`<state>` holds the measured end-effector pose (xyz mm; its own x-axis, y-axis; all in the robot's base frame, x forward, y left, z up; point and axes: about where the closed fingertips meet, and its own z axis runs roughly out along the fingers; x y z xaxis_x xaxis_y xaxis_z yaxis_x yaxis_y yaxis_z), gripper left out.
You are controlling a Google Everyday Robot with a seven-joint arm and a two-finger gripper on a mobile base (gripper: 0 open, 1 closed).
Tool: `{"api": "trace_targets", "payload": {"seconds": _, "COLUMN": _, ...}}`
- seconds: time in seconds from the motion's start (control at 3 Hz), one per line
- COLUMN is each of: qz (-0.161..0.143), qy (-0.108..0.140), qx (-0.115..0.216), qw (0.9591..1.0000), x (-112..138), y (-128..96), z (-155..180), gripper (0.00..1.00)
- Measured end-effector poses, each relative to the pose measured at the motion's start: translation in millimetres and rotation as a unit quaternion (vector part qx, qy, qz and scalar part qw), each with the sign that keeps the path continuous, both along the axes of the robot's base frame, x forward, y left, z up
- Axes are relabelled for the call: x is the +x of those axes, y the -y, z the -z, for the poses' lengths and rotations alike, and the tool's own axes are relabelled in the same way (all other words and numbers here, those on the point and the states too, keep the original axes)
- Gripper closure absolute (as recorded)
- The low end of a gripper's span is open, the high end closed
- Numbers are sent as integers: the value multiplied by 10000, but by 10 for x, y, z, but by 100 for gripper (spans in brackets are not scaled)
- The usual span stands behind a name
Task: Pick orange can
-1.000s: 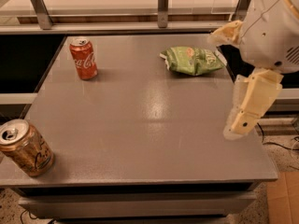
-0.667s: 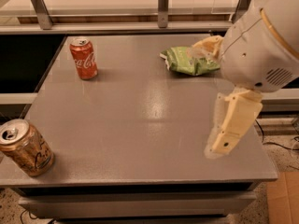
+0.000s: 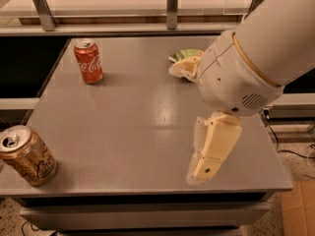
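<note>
The orange can (image 3: 27,155), golden-bronze with dark script and a silver top, stands slightly tilted at the front left corner of the grey table (image 3: 128,122). My gripper (image 3: 201,172) hangs cream-coloured below the large white arm (image 3: 256,58), over the front right part of the table. It is far to the right of the orange can and holds nothing that I can see.
A red Coca-Cola can (image 3: 88,61) stands upright at the back left. A green snack bag (image 3: 183,56) lies at the back, partly hidden behind the arm. A metal rail and shelf run behind the table. The table's front edge is close below the gripper.
The arm has swung left and toward the front, now covering most of the green bag. The gripper has moved left over the table. The cans have not moved.
</note>
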<state>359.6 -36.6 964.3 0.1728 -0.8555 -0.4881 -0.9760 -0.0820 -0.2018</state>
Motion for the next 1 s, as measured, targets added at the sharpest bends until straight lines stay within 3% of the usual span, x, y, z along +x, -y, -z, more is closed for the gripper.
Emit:
{"api": "trace_targets", "payload": {"seconds": 0.33, "qz": 30, "qy": 30, "qx": 60, "qw": 10000, "x": -9, "y": -61, "z": 18, "gripper": 0}}
{"api": "trace_targets", "payload": {"seconds": 0.67, "qz": -64, "qy": -102, "qx": 279, "qw": 9995, "x": 30, "y": -287, "z": 212, "gripper": 0}}
{"api": "trace_targets", "payload": {"seconds": 1.0, "qz": -294, "qy": -347, "qx": 680, "qw": 9966, "x": 127, "y": -678, "z": 531, "gripper": 0}}
